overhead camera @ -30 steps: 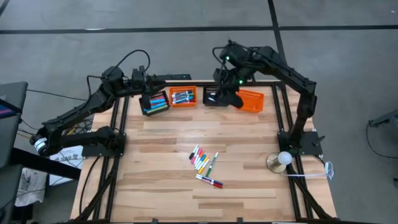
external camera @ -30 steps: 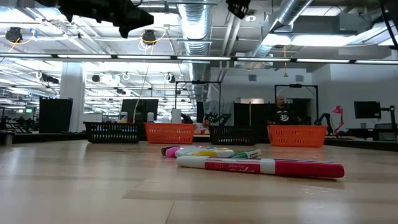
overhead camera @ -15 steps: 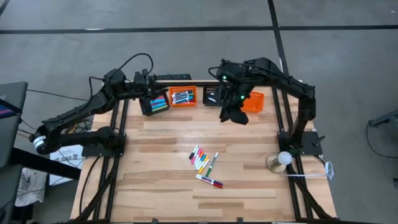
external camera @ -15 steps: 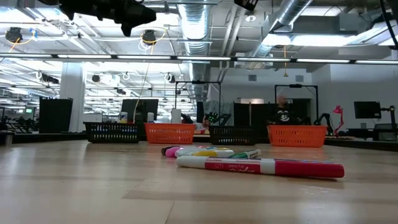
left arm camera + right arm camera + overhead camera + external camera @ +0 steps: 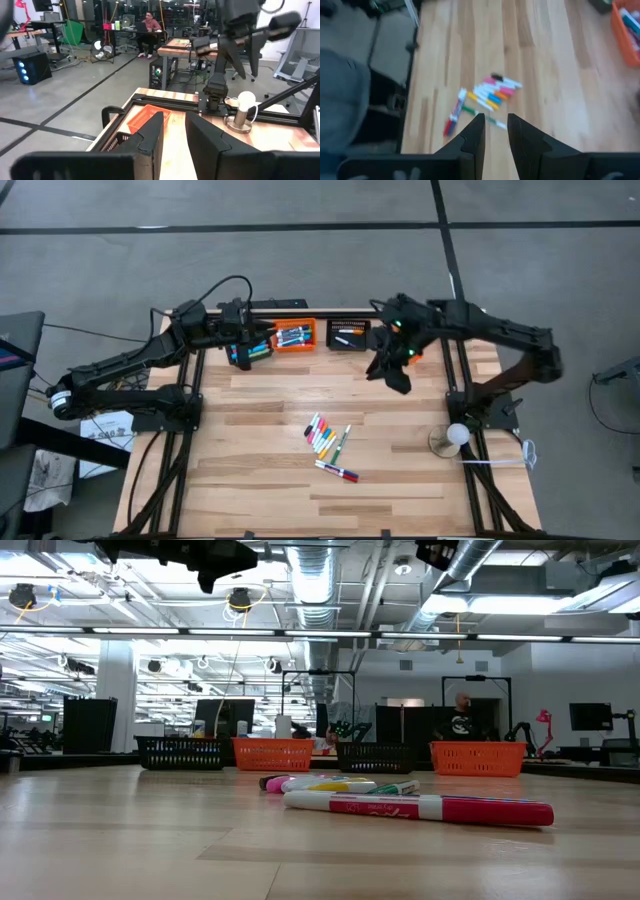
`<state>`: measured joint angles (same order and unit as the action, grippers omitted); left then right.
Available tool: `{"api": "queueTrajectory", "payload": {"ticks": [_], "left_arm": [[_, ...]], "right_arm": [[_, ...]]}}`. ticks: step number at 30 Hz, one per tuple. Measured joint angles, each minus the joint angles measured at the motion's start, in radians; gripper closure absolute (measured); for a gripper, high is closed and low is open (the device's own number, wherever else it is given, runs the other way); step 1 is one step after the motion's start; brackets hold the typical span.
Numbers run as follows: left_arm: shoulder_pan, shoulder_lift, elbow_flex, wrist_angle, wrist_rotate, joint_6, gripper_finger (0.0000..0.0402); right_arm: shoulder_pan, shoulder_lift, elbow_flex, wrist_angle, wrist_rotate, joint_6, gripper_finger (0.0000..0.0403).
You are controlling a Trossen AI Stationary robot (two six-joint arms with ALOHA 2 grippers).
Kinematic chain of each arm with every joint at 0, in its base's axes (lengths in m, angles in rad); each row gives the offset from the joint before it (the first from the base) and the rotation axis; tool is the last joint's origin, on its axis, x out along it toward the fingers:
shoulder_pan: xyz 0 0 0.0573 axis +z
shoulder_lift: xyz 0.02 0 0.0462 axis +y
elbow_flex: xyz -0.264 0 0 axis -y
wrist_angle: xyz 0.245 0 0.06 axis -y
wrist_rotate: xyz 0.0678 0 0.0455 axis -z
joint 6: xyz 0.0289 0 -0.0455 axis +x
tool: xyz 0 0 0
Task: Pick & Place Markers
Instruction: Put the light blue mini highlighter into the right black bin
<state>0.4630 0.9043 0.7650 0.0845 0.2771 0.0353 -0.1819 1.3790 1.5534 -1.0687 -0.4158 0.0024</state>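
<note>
High view: right gripper point(image 5: 398, 376) has swung away from far baskets, now above bare wood short of marker pile point(image 5: 329, 442); likely heading for next pick. Left gripper point(image 5: 240, 345) over black basket point(image 5: 246, 352) at far edge. Orange basket point(image 5: 294, 336) beside it holds markers.

Low view: red-white marker point(image 5: 418, 808) nearest, others bunched behind. Nothing blocks approach.

Left wrist view: fingers point(image 5: 150, 136) slightly apart, nothing between.

Right wrist view: fingers point(image 5: 474, 131) narrowly apart, empty; pile straight ahead.

The right gripper point(image 5: 397, 376) has swung off the right-hand black basket toward the table's middle.
</note>
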Motion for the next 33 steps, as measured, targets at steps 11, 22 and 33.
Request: {"api": "queueTrajectory", "payload": {"ticks": [11, 22, 33], "left_arm": [[-0.054, 0.031, 0.000, -0.002, -0.101, -0.026, 0.0321], [-0.060, 0.138, 0.000, -0.013, -0.113, -0.104, 0.0321], [-0.060, 0.118, 0.000, -0.067, -0.108, -0.102, 0.0321]], "right_arm": [[0.082, -0.117, -0.431, 0.399, 0.090, 0.118, 0.0331], [0.197, 0.105, -0.445, 0.457, 0.006, -0.079, 0.0331], [0.279, 0.327, -0.284, 0.455, -0.004, -0.246, 0.0331]]}}
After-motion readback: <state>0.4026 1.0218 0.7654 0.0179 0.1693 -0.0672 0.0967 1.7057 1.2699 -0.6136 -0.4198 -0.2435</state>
